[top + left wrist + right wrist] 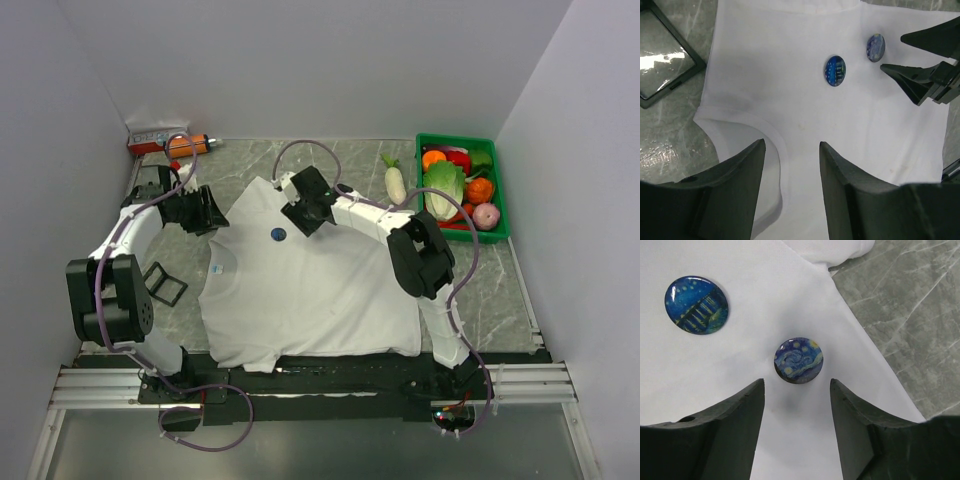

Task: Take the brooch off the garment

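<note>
Right gripper [796, 390] sat over the far-middle part of the garment [320, 290], jaws wide, nothing in them. The brooch [798, 360], swirl pattern, lay flat on the cloth just ahead of the tips. It was roughly centred on the gap but not yet between them. Left gripper [791, 150] hovered above a hemmed edge of the garment, jaws also apart and empty, pinning no cloth.

Risks as I read it:
- Second blue disc [696, 304] lay near the first, on its left. Any drift that way and the jaws would grab the wrong one, or clip both.
- The brooch was thin and flat on soft fabric. Closing low would likely pinch cloth with it and lift the garment. Closing high could skate off the glossy dome.
- With nothing holding the garment down, a pull would probably drag it across the bench [500, 290] rather than free the pin.
- How the brooch was fastened couldn't be seen, so a straight tug might tear the cloth.
</note>
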`<state>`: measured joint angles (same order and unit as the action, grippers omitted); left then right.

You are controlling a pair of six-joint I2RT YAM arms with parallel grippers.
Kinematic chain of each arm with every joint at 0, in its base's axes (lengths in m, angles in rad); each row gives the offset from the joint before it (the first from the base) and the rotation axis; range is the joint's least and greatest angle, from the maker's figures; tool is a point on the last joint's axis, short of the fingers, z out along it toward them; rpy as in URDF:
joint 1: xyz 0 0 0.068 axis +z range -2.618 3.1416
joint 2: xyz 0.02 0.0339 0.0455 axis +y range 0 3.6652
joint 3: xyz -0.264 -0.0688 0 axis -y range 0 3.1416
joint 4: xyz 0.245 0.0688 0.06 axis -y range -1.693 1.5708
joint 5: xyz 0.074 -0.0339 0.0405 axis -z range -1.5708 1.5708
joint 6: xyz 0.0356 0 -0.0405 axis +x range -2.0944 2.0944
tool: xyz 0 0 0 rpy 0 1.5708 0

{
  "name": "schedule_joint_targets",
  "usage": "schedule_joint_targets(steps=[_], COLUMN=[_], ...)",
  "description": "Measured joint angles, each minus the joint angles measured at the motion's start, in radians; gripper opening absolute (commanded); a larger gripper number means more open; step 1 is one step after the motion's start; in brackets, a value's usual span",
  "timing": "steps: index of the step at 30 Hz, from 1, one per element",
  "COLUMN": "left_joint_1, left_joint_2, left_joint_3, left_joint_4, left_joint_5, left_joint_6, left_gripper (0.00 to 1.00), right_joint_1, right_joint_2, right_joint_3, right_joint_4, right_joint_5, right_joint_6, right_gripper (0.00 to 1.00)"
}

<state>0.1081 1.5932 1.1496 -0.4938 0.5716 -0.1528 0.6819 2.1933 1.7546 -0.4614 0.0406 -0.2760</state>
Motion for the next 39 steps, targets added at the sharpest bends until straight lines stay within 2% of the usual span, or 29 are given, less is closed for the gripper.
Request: schedule_joint_targets(steps=[6, 12, 20, 23, 25, 27, 39], left_joint_1=[0.000, 0.000, 0.000, 0.000, 0.000, 0.000, 0.000], left_joint_2=[0.010, 0.010, 0.010, 0.011, 0.015, 0.020, 0.017], left_joint_3=[0.018, 0.017, 0.017, 0.017, 0.017, 0.017, -0.026], left_joint_4=[-0.010, -0.011, -0.012, -0.012, -0.012, -0.013, -0.017], left_joint_5=[0.007, 0.008, 0.007, 0.007, 0.007, 0.007, 0.008], left_joint_6=[0.000, -0.002, -0.002, -0.002, -0.002, -0.002, 0.002], left_gripper=[0.53, 0.53, 0.53, 0.53, 0.53, 0.53, 0.53], right_joint_1=[0.006, 0.008, 0.009, 0.009, 0.009, 0.006, -0.008], right_joint_2=[0.039, 0.065, 0.087, 0.087, 0.087, 0.089, 0.089], right_joint_3=[0.040, 0.046, 0.046, 0.046, 0.046, 0.046, 0.047], right_joint_4=[-0.003, -0.004, 0.006, 0.006, 0.006, 0.010, 0.023], right_joint_5=[-0.016, -0.030, -0.020, -0.016, -0.010, -0.002, 0.005], right_joint_6=[0.010, 0.021, 0.025, 0.026, 0.027, 0.034, 0.047], right_gripper=[0.50, 0.57, 0.57, 0.52, 0.43, 0.39, 0.39])
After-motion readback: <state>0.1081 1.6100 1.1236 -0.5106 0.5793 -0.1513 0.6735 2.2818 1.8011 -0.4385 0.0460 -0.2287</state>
